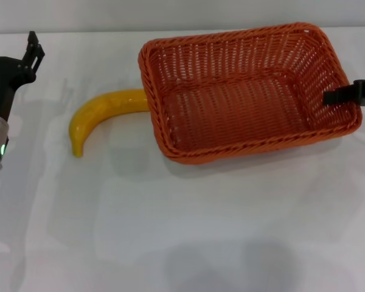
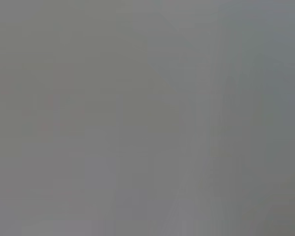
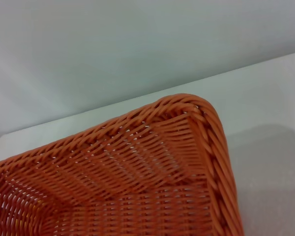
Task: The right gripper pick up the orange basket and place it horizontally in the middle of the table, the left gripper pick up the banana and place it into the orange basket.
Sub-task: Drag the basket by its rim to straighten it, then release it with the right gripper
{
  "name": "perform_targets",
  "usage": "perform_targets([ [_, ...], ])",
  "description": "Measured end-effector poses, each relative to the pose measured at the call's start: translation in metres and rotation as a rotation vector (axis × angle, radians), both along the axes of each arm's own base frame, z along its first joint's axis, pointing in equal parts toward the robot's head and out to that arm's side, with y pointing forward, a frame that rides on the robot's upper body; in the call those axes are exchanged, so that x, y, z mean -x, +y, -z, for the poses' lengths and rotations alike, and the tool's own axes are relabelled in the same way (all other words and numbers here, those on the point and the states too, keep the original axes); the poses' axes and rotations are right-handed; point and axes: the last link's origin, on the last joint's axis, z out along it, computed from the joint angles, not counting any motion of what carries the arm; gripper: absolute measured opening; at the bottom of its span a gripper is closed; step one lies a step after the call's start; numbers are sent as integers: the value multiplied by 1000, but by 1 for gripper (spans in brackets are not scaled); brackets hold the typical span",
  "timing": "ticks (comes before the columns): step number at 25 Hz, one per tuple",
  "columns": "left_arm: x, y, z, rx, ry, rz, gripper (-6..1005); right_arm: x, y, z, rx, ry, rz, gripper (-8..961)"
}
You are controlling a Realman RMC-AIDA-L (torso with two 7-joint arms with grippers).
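Nearest us lies a bare stretch of the table (image 1: 188,237), white, smooth and faintly glossy. Past it, the banana (image 1: 100,115) lies left of centre, its long curve running from a near-left tip to a far-right end that touches or slips just behind the orange basket (image 1: 249,91). The left gripper (image 1: 31,53) hovers left of the banana and a little farther back, prongs visibly apart and holding nothing; we judge it the nearer arm to the fruit. The basket, rectangular open-weave wicker with a braided rim, sits right of centre, long axis left to right. At its right short rim the right gripper (image 1: 337,96) reaches in; we cannot tell whether it clamps the rim.
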Motion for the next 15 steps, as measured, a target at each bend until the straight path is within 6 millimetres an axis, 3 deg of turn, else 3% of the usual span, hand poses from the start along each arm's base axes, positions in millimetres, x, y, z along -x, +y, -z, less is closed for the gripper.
perform_targets([
  [15, 1, 0, -1, -1, 3, -1, 832, 3, 1, 0, -12, 17, -5, 232],
])
